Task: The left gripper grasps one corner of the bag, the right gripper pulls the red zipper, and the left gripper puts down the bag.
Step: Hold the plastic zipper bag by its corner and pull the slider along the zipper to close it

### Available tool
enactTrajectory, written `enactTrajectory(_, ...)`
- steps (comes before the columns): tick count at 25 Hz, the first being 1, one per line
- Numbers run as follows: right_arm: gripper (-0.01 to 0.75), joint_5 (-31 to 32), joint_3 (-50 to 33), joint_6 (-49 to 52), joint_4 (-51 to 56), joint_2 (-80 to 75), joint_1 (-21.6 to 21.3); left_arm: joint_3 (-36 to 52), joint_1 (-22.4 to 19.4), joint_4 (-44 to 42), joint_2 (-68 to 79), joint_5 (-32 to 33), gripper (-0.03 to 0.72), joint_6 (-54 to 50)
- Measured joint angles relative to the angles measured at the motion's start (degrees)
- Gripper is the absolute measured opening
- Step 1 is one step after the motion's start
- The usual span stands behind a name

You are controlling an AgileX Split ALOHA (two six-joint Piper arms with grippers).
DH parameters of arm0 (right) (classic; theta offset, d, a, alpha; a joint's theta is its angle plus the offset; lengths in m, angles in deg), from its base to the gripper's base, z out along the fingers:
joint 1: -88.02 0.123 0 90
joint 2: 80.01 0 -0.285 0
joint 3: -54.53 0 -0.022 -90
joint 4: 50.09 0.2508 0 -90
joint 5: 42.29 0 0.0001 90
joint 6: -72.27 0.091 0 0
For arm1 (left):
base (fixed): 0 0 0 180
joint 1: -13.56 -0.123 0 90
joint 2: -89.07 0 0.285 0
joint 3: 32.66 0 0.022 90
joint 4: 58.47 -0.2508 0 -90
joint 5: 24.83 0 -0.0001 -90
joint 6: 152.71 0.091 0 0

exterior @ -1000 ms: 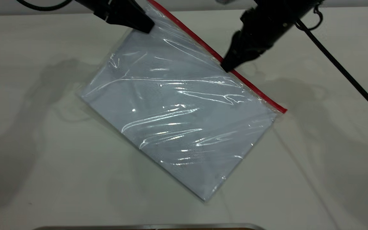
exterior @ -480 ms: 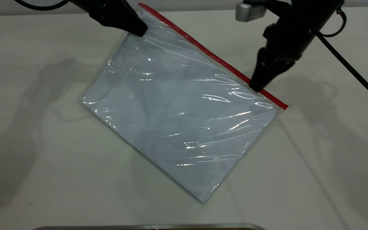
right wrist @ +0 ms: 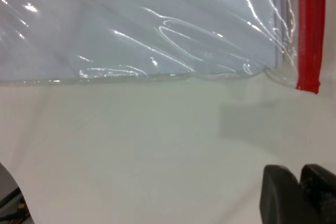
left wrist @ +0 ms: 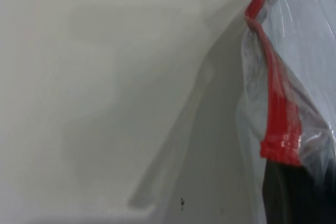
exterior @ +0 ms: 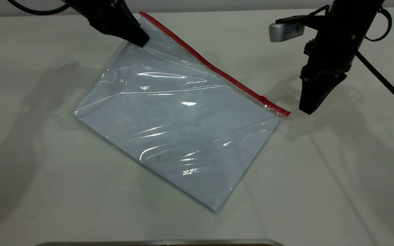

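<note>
The bag, a clear pouch with a white sheet inside, lies slanted on the table. The red zipper runs along its far edge, with a small slider tab near the right end. My left gripper is shut on the bag's far left corner, where the red strip ends against a black finger. My right gripper hangs just right of the zipper's right end, shut and holding nothing. In the right wrist view its fingertips sit apart from the red strip's end.
The pale table spreads open to the right of the bag and in front of it. A black cable trails from the right arm. A metal edge shows at the near side.
My right gripper slid along the red zipper to its right end, then came off it to the right. The left gripper moved left and lower with the corner, and the bag shifted left.
</note>
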Motion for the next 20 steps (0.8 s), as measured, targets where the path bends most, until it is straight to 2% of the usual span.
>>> enactTrajectory(4, 0.113, -2.3, 0.0, 0.1, 2.1, 0.0, 0.0, -0.1, 0.0, -0.3, 0.0, 0.3, 0.053, -0.1)
enactTrajectory(8, 0.157, -5.4, 0.0, -2.4, 8.3, 0.0, 0.0, -0.1, 0.0, -0.7, 0.0, 0.4, 0.053, -0.1)
enactTrajectory(16, 0.389, -5.7, 0.0, -7.5, 15.2, 0.0, 0.0, -0.1, 0.0, -1.1, 0.0, 0.0, 0.06, -1.7)
enactTrajectory(18, 0.432, -6.0, 0.0, -7.6, 15.2, 0.0, 0.0, -0.1, 0.0, -1.2, 0.0, -0.8, 0.078, -3.5)
enactTrajectory(20, 0.465, -6.8, 0.0, -7.7, 15.2, 0.0, 0.0, -0.1, 0.0, -1.3, 0.0, -2.1, 0.128, -6.5)
